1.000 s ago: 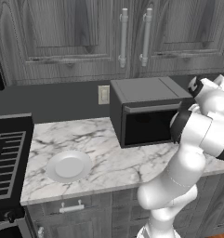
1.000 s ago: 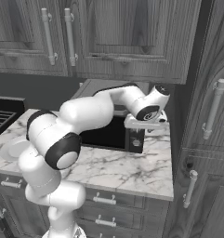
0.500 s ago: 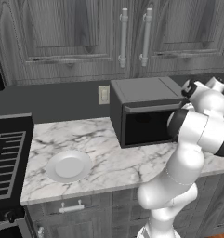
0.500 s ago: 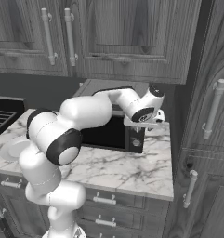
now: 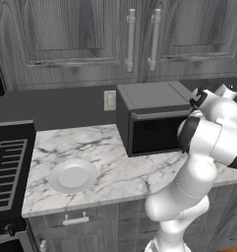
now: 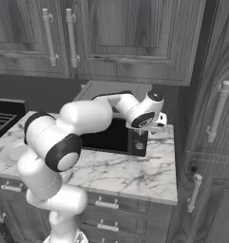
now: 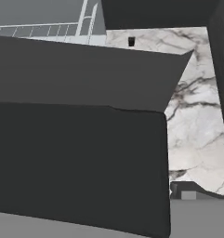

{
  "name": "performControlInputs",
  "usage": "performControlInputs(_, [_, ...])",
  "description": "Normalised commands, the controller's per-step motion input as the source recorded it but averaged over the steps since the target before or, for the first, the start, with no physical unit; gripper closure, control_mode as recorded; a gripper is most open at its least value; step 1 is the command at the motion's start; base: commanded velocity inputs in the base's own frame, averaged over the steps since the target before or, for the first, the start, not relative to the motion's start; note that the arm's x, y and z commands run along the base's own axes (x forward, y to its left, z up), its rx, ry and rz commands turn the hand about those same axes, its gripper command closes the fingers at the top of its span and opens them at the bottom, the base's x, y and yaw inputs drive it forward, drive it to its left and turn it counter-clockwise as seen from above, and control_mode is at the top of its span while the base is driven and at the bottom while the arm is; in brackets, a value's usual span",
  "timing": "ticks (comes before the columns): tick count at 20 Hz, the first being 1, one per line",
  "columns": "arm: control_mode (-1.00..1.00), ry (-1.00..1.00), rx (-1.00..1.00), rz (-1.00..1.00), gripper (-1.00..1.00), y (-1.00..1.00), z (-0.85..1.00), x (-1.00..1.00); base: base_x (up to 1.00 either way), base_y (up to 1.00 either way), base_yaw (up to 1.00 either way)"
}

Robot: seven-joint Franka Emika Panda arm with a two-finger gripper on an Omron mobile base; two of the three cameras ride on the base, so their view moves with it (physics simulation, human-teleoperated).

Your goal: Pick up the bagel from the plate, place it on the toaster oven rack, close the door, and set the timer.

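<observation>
So going left to right: the stove (image 5: 7, 167) sits at the far left, then the plate (image 5: 73, 175) on the marble bench (image 5: 120, 172), and the plate looks bare, no bagel on it. Next is the toaster oven (image 5: 152, 118) with its door (image 5: 157, 133) up and shut; I'd guess the bagel is inside on the rack, but the black window hides it. The pincer (image 6: 158, 124) is at the oven's right front corner, jaws spread wide and holding nothing, though it's small and half tucked behind the wrist in both base views. The timer knob should be on that right-hand strip of the oven face, just beside and below the pincer, so I'd say only the timer is left.
</observation>
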Motion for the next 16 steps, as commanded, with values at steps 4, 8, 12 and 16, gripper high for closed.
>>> performControlInputs(4, [-1.0, 0.0, 0.0, -0.02, -1.0, -0.02, -0.14, 0.51, 0.0, 0.0, 0.0])
performControlInputs(8, [-1.0, 0.0, 0.0, 0.0, 1.0, 0.0, -0.17, 0.47, 0.0, 0.0, 0.0])
performControlInputs(12, [-1.0, 0.0, 0.02, 0.0, 1.0, -0.07, -0.22, 0.53, 0.0, 0.0, 0.0])
performControlInputs(16, [-1.0, 0.0, 0.06, 0.0, 1.0, -0.27, -0.24, 0.41, 0.0, 0.0, 0.0])
